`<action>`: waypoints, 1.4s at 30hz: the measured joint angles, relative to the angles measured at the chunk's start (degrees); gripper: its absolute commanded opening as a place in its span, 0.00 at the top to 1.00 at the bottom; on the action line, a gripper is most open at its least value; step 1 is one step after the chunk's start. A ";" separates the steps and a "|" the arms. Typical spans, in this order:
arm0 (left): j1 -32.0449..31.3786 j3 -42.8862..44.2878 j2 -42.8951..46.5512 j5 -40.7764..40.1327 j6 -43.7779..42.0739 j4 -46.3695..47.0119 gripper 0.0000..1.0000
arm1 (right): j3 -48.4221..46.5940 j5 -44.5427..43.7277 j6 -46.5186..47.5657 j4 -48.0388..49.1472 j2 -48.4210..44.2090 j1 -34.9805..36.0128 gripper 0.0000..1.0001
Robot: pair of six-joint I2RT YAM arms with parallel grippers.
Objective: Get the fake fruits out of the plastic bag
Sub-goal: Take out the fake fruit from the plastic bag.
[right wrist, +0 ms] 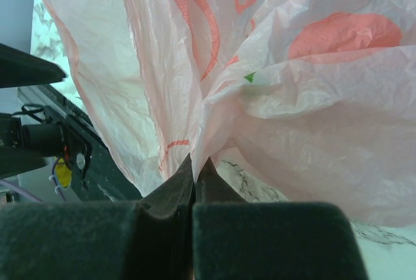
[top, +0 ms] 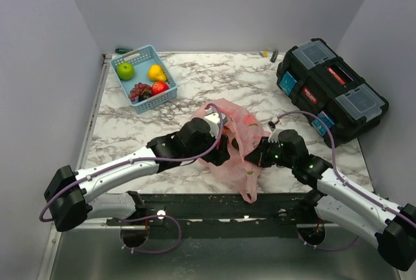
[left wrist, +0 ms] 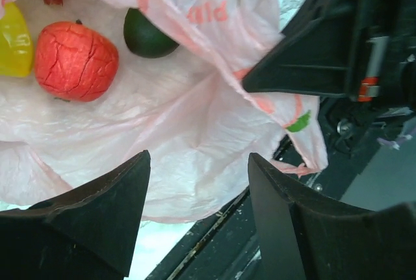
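The pink plastic bag [top: 242,125] lies crumpled at the table's near edge between my two arms. My left gripper [top: 221,147] sits at the bag's left side, its mouth facing in. In the left wrist view the gripper [left wrist: 198,163] is open, and thin bag plastic [left wrist: 195,111] lies beyond the gap. Inside the bag show a cracked red fruit [left wrist: 76,61], a dark green fruit [left wrist: 148,34] and a yellow piece [left wrist: 14,39]. My right gripper [top: 258,155] is shut on a fold of the bag [right wrist: 312,98], pinched at the tips [right wrist: 195,163].
A light blue basket [top: 170,85] at the back left holds a green apple [top: 125,70], a yellow pear [top: 156,72], a red apple [top: 160,88] and dark grapes [top: 138,91]. A black toolbox [top: 331,88] stands at the right. The table's dark front rail [top: 214,205] runs just in front of the bag.
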State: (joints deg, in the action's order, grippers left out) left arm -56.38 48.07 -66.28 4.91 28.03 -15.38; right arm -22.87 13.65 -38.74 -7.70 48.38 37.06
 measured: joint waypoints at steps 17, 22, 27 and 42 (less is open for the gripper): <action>0.00 12.31 -21.44 -12.59 -0.81 -2.29 0.23 | 0.13 -5.62 -0.13 -4.11 -7.34 0.00 0.99; 0.00 15.23 -25.05 -16.37 -1.11 -3.10 0.21 | 0.52 -5.97 -0.22 -4.48 -9.79 0.00 0.99; 0.13 16.35 -27.41 -18.32 -1.44 -3.93 0.21 | 0.72 -6.16 -0.22 -4.42 -10.05 0.00 0.99; 4.13 19.12 -36.54 -17.79 -1.57 -3.63 0.20 | 1.90 -6.12 0.22 -3.91 -10.05 0.00 0.99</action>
State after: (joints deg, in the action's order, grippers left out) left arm -52.25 67.20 -102.83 -12.88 26.46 -19.00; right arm -20.97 7.53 -38.52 -11.62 38.33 37.06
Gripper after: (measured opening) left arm 0.768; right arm 0.009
